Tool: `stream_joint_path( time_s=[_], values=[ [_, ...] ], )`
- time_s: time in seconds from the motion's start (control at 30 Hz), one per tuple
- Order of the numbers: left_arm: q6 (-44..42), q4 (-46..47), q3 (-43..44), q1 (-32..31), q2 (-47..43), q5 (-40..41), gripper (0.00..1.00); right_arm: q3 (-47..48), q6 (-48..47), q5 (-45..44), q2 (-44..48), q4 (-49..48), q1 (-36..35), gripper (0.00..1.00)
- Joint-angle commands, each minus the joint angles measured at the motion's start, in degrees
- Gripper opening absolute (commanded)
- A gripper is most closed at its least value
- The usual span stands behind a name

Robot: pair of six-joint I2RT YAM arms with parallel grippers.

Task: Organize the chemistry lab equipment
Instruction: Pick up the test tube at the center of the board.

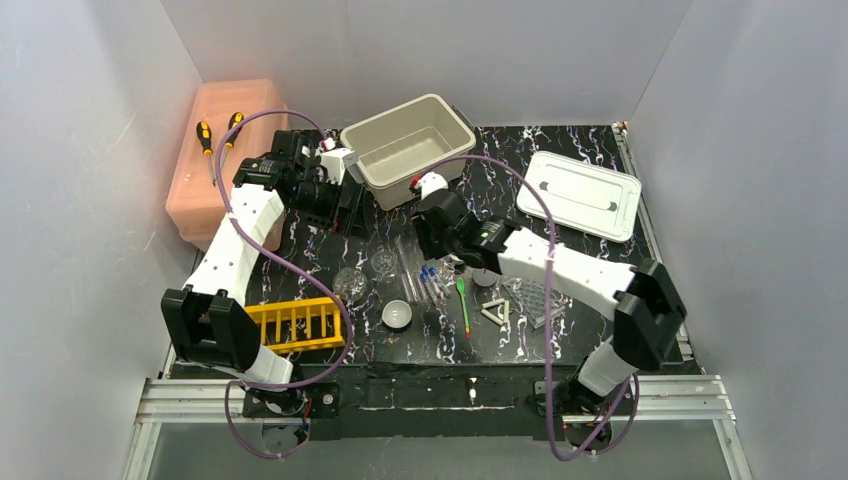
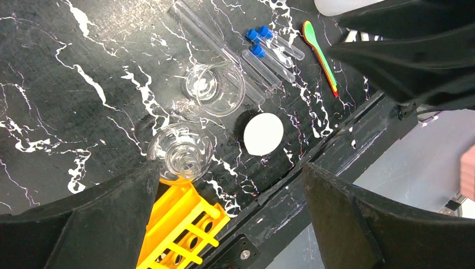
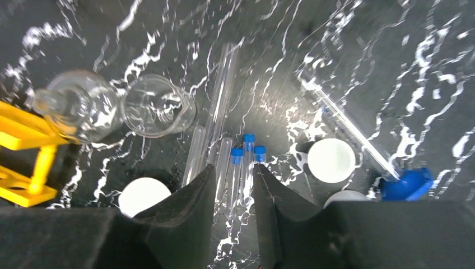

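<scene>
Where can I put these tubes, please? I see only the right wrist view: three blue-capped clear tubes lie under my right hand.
Observer: An open grey rectangular plastic bin stands at the far part of the table, beyond your right hand.
Operator: Does it have a lid?
Observer: A flat white rectangular lid lies apart on the table, right of the bin.
Operator: What does the left hand do?
Observer: The left hand hovers open and holds nothing.

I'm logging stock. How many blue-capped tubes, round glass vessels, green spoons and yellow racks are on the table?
Blue-capped tubes: 3
Glass vessels: 2
Green spoon: 1
Yellow rack: 1
Total: 7
</scene>
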State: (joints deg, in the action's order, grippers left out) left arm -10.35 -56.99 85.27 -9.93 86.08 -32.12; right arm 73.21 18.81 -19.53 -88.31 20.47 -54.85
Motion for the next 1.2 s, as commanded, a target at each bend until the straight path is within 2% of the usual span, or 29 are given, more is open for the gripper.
stream_joint_path(
  time_s=[0.0, 0.27, 0.8, 1.17],
  values=[
    [-0.1, -1.1, 0.8, 0.5, -2.9, -1.8, 0.98, -0.5, -1.6, 6.5, -5.2, -1.3, 0.2, 0.37],
    [-1.0, -1.6, -0.7, 0.5, -4.5, -1.7, 0.98, -1.2, -3.0, 6.4, -13.6, -1.4, 0.2, 0.36],
    [-1.5, -2.3, -1.8, 0.5, -5.4, -2.5, 0.98, -4.1, -3.9, 2.0, -17.8, -3.8, 1.2, 0.37],
    [-1.6, -2.4, -1.6, 0.4, -5.5, -2.6, 0.98, -5.7, -3.4, 2.8, -18.8, -5.1, 2.0, 0.35]
  ],
)
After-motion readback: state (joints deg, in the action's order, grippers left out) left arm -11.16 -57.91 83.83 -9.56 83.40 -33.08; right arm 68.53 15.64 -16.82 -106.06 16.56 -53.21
